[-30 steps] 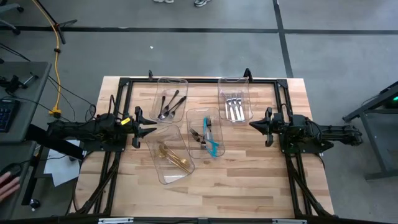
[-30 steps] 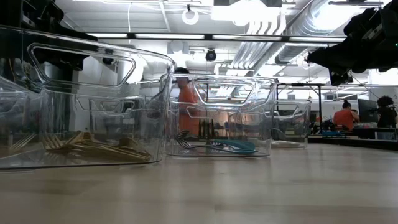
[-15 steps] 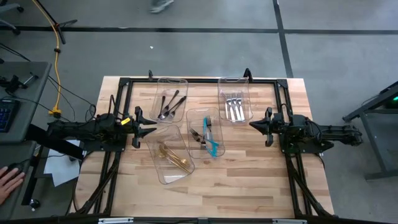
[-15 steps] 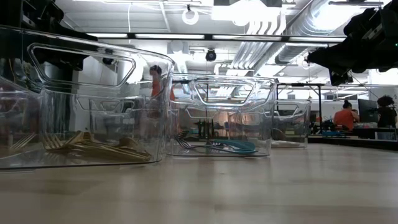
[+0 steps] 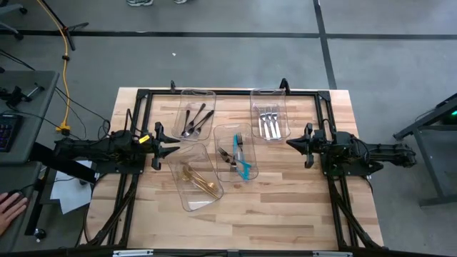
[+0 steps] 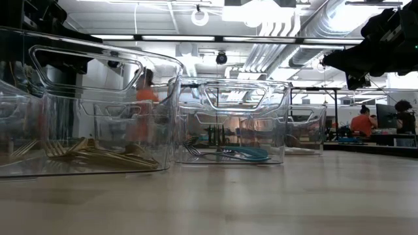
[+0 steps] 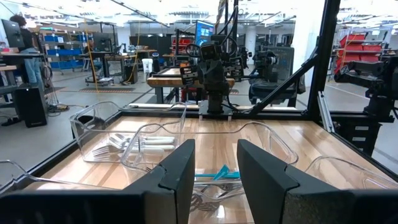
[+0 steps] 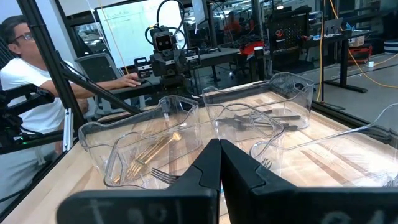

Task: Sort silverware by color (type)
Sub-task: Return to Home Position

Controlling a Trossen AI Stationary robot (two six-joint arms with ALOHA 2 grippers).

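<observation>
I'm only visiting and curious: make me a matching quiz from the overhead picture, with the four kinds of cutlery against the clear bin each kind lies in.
Cutlery:
1. black spoons
2. silver forks
3. gold utensils
4. teal-handled utensils

Bins, by place in the overhead view:
A. middle bin
B. upper right bin
C. lowest bin, lying askew
D. upper left bin

Pairs: 1-D, 2-B, 3-C, 4-A.
</observation>
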